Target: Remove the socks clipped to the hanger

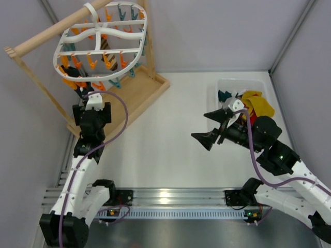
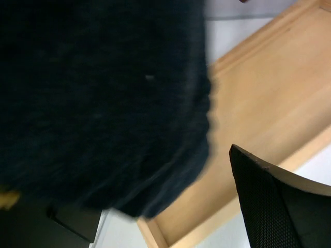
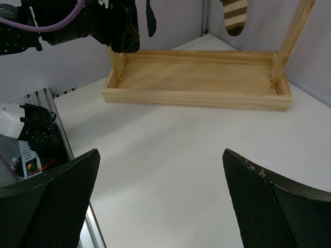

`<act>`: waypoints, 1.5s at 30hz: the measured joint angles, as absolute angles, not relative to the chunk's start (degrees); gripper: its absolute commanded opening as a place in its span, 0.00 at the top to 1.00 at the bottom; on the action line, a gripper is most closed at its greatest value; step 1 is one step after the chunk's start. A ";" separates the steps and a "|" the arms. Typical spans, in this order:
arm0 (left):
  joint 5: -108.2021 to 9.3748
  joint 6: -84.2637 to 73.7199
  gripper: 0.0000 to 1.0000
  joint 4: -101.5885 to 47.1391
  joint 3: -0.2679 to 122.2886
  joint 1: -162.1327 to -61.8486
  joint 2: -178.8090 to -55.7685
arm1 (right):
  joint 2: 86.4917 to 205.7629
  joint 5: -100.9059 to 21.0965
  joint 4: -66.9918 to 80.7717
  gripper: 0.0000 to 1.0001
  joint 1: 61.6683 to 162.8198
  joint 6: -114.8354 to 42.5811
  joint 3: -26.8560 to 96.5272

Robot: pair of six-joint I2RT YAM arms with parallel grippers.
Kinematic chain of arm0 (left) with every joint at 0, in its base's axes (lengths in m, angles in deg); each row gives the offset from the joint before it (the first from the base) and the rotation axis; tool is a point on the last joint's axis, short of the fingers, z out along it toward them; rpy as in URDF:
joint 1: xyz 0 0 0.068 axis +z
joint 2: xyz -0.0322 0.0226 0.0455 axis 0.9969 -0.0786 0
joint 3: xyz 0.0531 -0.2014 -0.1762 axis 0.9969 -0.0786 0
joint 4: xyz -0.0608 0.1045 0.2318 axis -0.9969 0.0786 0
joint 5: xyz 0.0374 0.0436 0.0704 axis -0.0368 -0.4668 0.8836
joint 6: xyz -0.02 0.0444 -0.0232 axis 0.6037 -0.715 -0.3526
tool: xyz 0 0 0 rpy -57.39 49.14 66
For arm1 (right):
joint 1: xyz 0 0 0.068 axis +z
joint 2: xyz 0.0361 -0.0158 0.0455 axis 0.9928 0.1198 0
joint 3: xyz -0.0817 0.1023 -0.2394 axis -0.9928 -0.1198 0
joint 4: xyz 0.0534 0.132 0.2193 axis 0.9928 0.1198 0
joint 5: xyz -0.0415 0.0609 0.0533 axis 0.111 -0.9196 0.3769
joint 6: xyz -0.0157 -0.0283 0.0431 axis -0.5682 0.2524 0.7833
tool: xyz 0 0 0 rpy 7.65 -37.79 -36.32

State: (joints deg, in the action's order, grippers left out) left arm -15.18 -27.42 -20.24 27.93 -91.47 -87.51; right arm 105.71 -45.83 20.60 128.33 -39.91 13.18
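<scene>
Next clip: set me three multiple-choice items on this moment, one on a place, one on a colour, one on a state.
1. Where does the loose yellow sock lie?
A. in the clear bin at the far right of the table
B. on the wooden stand's base
C. between the left gripper's fingers

2. What does the hanging sock at the top of the right wrist view look like?
A. plain red
B. brown and cream stripes
C. plain white

3. How is the right gripper?
A. shut on a sock
B. shut on nothing
C. open, holding nothing

Answers:
1. A, since the top view shows the yellow sock inside the clear bin.
2. B, since dark brown and cream bands alternate down the hanging sock.
3. C, since the right gripper's fingers stand wide apart with nothing between them.
</scene>
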 measured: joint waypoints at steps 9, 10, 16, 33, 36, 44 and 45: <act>-18.17 -25.43 0.38 -26.47 27.93 -88.04 -90.42 | 106.02 -46.55 20.38 0.02 128.33 -39.89 13.18; -18.45 -25.08 0.39 -26.84 27.93 -87.99 -90.44 | 106.17 -46.66 20.38 0.02 128.33 -39.89 13.18; -21.05 -23.51 0.03 -28.19 27.93 -88.02 -92.69 | 106.39 -46.98 20.25 0.02 128.33 -39.87 12.81; -25.95 -21.41 0.15 -28.54 27.93 -87.99 -94.13 | 106.94 -47.20 19.51 0.02 128.33 -39.87 12.81; -26.37 -21.26 0.13 -28.56 27.93 -87.99 -94.02 | 106.94 -47.29 19.51 0.02 128.33 -39.87 12.81; -26.37 -21.87 0.01 -29.35 24.98 -87.99 -88.47 | 106.94 -47.68 19.51 0.02 128.33 -39.87 12.81; -26.41 -22.20 0.01 -29.39 24.26 -87.99 -87.42 | 106.94 -47.84 19.51 0.02 128.33 -39.85 12.81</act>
